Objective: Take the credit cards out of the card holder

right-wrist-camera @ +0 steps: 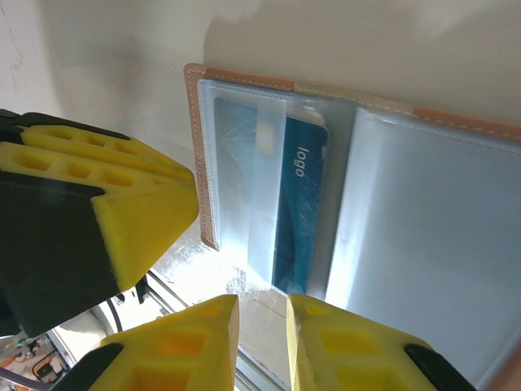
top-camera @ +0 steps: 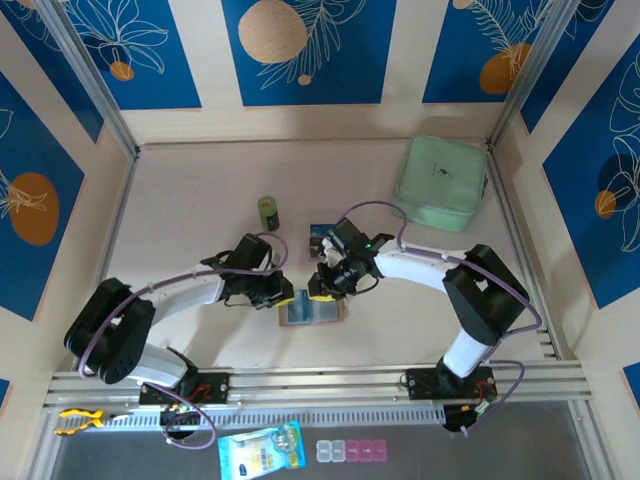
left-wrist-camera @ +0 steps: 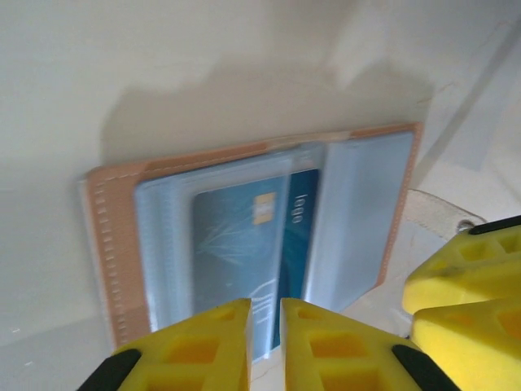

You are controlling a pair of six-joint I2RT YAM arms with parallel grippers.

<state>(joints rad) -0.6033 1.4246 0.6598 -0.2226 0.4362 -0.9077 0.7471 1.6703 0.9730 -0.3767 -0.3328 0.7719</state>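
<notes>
The card holder (top-camera: 312,311) lies open on the table between both grippers, tan leather edge (left-wrist-camera: 114,244) round clear pockets. A blue credit card (left-wrist-camera: 244,244) with a gold chip sits in the left pocket, and its long side toward the fold pokes past the pocket's edge. My left gripper (left-wrist-camera: 266,346) hangs over the card's near end with only a slit between its yellow fingers, and I see nothing pinched in it. From the other side, my right gripper (right-wrist-camera: 262,342) points at the same end, its jaws a little apart with bare table between them. A dark card (top-camera: 322,238) lies on the table behind the right gripper.
A mint-green case (top-camera: 440,183) sits at the back right and a small green cylinder (top-camera: 268,212) stands behind the left gripper. A blue packet (top-camera: 260,450) and a row of small boxes (top-camera: 350,452) lie on the shelf below the rail (top-camera: 320,380).
</notes>
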